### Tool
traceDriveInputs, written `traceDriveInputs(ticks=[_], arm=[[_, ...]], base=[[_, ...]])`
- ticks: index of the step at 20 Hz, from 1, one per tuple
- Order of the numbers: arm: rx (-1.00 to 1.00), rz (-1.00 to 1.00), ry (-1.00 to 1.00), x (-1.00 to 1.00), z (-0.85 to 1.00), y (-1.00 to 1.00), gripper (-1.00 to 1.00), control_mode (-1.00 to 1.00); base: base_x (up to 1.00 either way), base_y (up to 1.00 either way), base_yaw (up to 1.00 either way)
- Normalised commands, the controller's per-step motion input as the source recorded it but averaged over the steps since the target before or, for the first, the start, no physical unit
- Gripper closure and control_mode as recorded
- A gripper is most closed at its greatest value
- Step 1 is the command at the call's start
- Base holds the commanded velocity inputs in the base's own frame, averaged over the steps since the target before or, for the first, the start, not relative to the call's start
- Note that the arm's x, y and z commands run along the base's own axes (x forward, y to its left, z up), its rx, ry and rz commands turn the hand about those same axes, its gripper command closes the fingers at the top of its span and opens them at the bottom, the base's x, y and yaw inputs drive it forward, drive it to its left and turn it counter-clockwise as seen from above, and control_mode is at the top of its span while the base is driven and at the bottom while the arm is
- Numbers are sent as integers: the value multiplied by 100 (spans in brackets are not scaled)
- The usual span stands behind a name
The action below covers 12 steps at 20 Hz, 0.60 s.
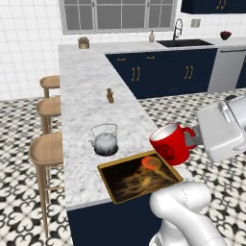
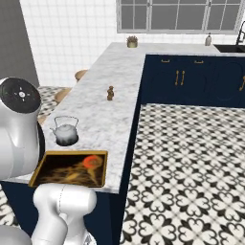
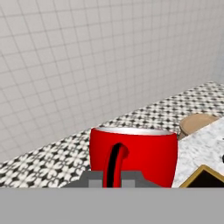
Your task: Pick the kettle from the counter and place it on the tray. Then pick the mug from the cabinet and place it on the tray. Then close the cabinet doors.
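Mug (image 1: 171, 143), red and tilted, hangs in the air just past the tray's (image 1: 111, 177) right corner at the counter (image 1: 86, 96) edge, its handle clamped in the closed gripper (image 1: 193, 138), while the kettle (image 1: 105, 141) sits on the counter just beside the tray.

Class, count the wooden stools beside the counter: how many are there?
3, in a row along the counter's left side: near, middle, far. More may be hidden.
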Motion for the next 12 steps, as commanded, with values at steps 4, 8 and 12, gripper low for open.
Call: traceDriveInputs(ticks=[4,8,12], arm=[[0,30,14,13,-28,-37,100,-100],[1,44,13,24,-31,-36,100,-100],[13,43,1,42,-25,-43,100,-100]], base=[[0,0,0],[0,0,0],[0,0,0]])
